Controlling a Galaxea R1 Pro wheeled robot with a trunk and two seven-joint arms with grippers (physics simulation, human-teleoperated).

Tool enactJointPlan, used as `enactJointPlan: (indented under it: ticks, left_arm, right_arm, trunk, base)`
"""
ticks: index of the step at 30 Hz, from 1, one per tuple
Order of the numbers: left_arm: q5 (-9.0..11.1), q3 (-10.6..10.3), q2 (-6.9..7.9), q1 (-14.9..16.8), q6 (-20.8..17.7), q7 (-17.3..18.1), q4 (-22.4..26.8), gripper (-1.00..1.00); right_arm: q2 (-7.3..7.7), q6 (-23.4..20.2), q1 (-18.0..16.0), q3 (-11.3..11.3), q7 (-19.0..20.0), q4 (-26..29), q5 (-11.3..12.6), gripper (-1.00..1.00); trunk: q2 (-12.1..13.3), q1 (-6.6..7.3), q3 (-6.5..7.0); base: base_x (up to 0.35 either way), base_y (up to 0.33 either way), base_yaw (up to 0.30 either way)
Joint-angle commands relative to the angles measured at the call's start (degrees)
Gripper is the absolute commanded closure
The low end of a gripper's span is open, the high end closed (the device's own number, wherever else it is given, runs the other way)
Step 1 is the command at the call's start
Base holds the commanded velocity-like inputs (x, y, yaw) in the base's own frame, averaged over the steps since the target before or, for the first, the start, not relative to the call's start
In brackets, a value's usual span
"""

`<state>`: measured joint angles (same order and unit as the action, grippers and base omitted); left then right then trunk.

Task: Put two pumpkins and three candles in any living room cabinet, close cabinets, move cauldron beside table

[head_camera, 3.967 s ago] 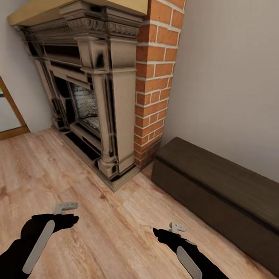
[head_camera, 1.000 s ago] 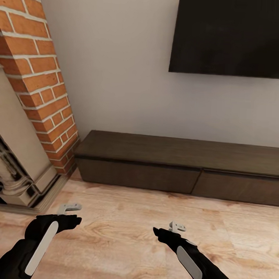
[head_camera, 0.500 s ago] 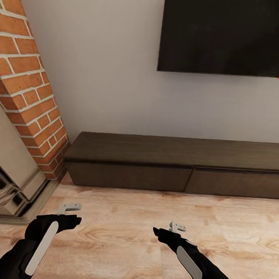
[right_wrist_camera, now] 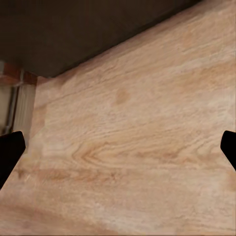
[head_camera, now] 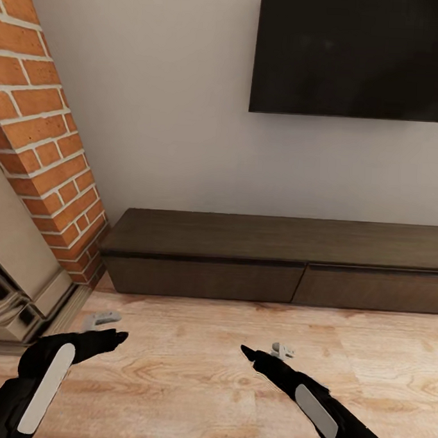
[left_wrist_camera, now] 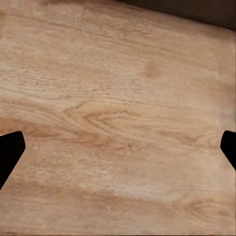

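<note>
A: How far along?

B: I'm facing the cabinet (head_camera: 274, 273) at frame centre, drawer fronts shut; nothing stowed that I can see.

A: Textures, left to right?

B: Rough red brick (head_camera: 44, 126), matte dark wood, glossy screen (head_camera: 356, 56). Left gripper (head_camera: 101, 319) and right gripper (head_camera: 281, 350) are hanging released, empty, over grainy plank floor (head_camera: 192, 372).
</note>
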<state>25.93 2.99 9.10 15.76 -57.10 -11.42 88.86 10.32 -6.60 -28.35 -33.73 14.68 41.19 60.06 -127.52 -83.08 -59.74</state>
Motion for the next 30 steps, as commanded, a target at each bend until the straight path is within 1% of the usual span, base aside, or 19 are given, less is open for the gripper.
enactJointPlan:
  ticks: [1, 2, 3, 4, 5, 6, 7, 8, 9, 10, 11, 13, 15, 16, 17, 20, 23, 25, 30]
  left_arm:
    - [4.48, 0.29, 1.42, -0.24, -0.34, 1.33, 0.16, -1.0]
    - [8.34, 0.29, 3.19, -0.5, -0.42, 3.12, 0.2, -1.0]
    - [10.53, 0.23, 4.28, -0.62, -0.45, 4.07, 0.21, -1.0]
    - [15.5, 0.03, 6.62, -0.8, -0.47, 6.17, 0.23, -1.0]
    - [21.13, -0.24, 9.0, -0.96, -0.47, 8.33, 0.22, -1.0]
    - [24.88, -0.38, 10.56, -1.07, -0.47, 9.42, 0.16, -1.0]
    - [31.23, -0.66, 13.19, -1.33, -0.47, 11.02, -0.06, -1.0]
    - [36.42, -1.06, 15.33, -1.66, -0.47, 12.07, -0.29, -1.0]
    - [40.39, -1.57, 16.93, -1.94, -0.44, 12.8, -0.44, -1.0]
    - [43.29, -2.07, 18.03, -2.14, -0.42, 13.29, -0.54, -1.0]
    - [45.19, -2.43, 18.72, -2.26, -0.4, 13.64, -0.6, -1.0]
    - [47.24, -2.91, 19.42, -2.4, -0.39, 14.09, -0.66, -1.0]
    - [48.13, -3.22, 19.67, -2.45, -0.39, 14.31, -0.69, -1.0]
    - [48.31, -3.26, 19.7, -2.46, -0.38, 14.35, -0.69, -1.0]
    - [48.92, -3.34, 19.8, -2.47, -0.38, 14.42, -0.7, -1.0]
    - [50.38, -3.47, 19.83, -2.48, -0.38, 14.47, -0.67, -1.0]
    - [51.41, -4.22, 19.78, -2.48, -0.38, 14.49, -0.68, -1.0]
    - [51.73, -5.02, 19.75, -2.49, -0.38, 14.49, -0.66, -1.0]
    - [52.66, -5.67, 19.77, -2.49, -0.38, 14.5, -0.7, -1.0]
  right_arm:
    - [1.32, -0.2, -0.04, -0.2, 4.59, 0.03, 3.73, -1.0]
    - [2.3, -0.25, -0.02, -0.2, 8.06, 0.03, 6.41, -1.0]
    - [2.71, -0.27, -0.03, -0.2, 9.54, 0.03, 7.71, -1.0]
    - [3.31, -0.3, -0.03, -0.18, 11.82, 0.03, 10.12, -1.0]
    - [3.68, -0.29, -0.04, -0.15, 13.44, 0.06, 12.23, -1.0]
    - [3.8, -0.25, -0.04, -0.11, 14.06, 0.08, 13.36, -1.0]
    - [3.97, -0.11, -0.04, -0.04, 14.95, 0.09, 15.3, -1.0]
    - [4.08, 0.05, -0.04, 0.03, 15.48, 0.1, 17.06, -1.0]
    - [4.15, 0.16, -0.04, 0.34, 15.84, 0.11, 18.9, -1.0]
    - [4.19, 0.23, -0.04, 1.38, 16.11, 0.11, 20.88, -1.0]
    - [4.2, 0.28, -0.04, 3.13, 16.34, 0.13, 22.86, -1.0]
    - [4.04, 0.33, -0.04, 7.9, 16.65, 0.18, 25.52, -1.0]
    - [3.82, 0.44, -0.04, 12.32, 16.51, 0.2, 26.55, -1.0]
    - [3.79, 0.48, -0.04, 13.17, 16.44, 0.2, 26.69, -1.0]
    - [3.72, 0.55, -0.04, 14.9, 16.31, 0.2, 26.95, -1.0]
    - [3.74, 1.26, -0.04, 16.15, 16.33, 0.21, 27.18, -1.0]
    - [3.74, 2.96, -0.04, 16.51, 16.69, 0.21, 27.26, -1.0]
    - [3.74, 3.96, -0.04, 16.63, 16.82, 0.21, 27.31, -1.0]
    - [3.74, 4.59, -0.04, 16.69, 17.29, 0.25, 27.49, -1.0]
  trunk:
    - [-0.02, 0.01, -0.05]
    - [-0.02, 0.01, -0.05]
    - [-0.02, 0.01, -0.05]
    - [-0.02, 0.01, -0.05]
    - [-0.02, 0.01, -0.05]
    - [-0.02, 0.01, -0.05]
    - [-0.02, 0.01, -0.05]
    - [-0.02, 0.01, -0.05]
    - [-0.02, 0.01, -0.05]
    - [-0.02, 0.01, -0.05]
    - [-0.02, 0.01, -0.05]
    - [-0.02, 0.01, -0.05]
    - [-0.02, 0.01, -0.05]
    - [-0.02, 0.01, -0.05]
    - [-0.02, 0.01, -0.05]
    - [-0.02, 0.01, -0.05]
    - [-0.02, 0.01, -0.05]
    - [-0.82, -0.43, -0.41]
    - [-2.83, -1.53, -1.3]
  base:
    - [0.0, 0.0, 0.0]
    - [0.0, 0.0, 0.0]
    - [0.0, 0.0, 0.0]
    - [0.0, 0.0, 0.0]
    - [0.0, 0.0, 0.0]
    - [0.0, 0.0, 0.0]
    - [0.0, 0.0, 0.0]
    - [0.0, 0.0, 0.0]
    - [0.0, 0.0, 0.0]
    - [0.0, 0.0, 0.0]
    - [0.0, 0.0, 0.0]
    - [0.0, 0.0, 0.0]
    - [0.0, 0.0, 0.0]
    - [0.0, 0.0, 0.0]
    - [0.0, 0.0, 0.0]
    - [0.0, 0.0, 0.0]
    - [0.0, 0.0, 0.0]
    - [0.0, 0.0, 0.0]
    - [0.0, 0.0, 0.0]
